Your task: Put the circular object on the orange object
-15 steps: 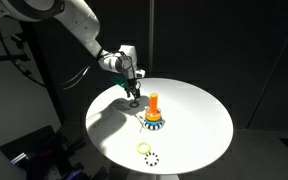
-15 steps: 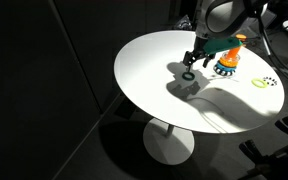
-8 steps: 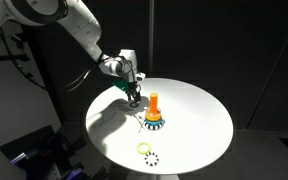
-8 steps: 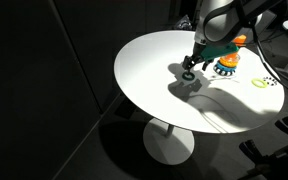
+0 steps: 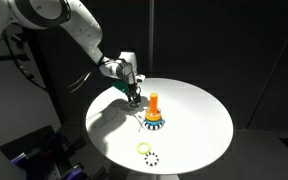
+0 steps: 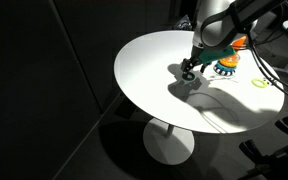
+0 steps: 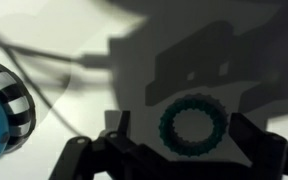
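Observation:
The small dark green ring (image 7: 192,125) lies flat on the white round table, in the gripper's shadow, between my two open fingers in the wrist view. My gripper (image 7: 176,135) is open, one finger on each side of the ring, not touching it. In both exterior views the gripper (image 5: 133,95) (image 6: 189,70) is low over the table, and the ring (image 6: 187,76) shows just under it. The orange peg (image 5: 153,103) (image 6: 232,45) stands upright on its blue-and-yellow ringed base (image 5: 154,123), a short way from the gripper. The base's edge (image 7: 2,110) shows at the wrist view's left.
A yellow-green ring (image 5: 144,149) (image 6: 257,85) and a black-and-white dashed ring (image 5: 151,158) (image 6: 271,82) lie near the table's edge (image 5: 199,165). Cables run in front of the peg (image 6: 269,70). The surroundings are dark.
The gripper has come down a little toward the table over the dark green ring. The ring and the peg have not moved.

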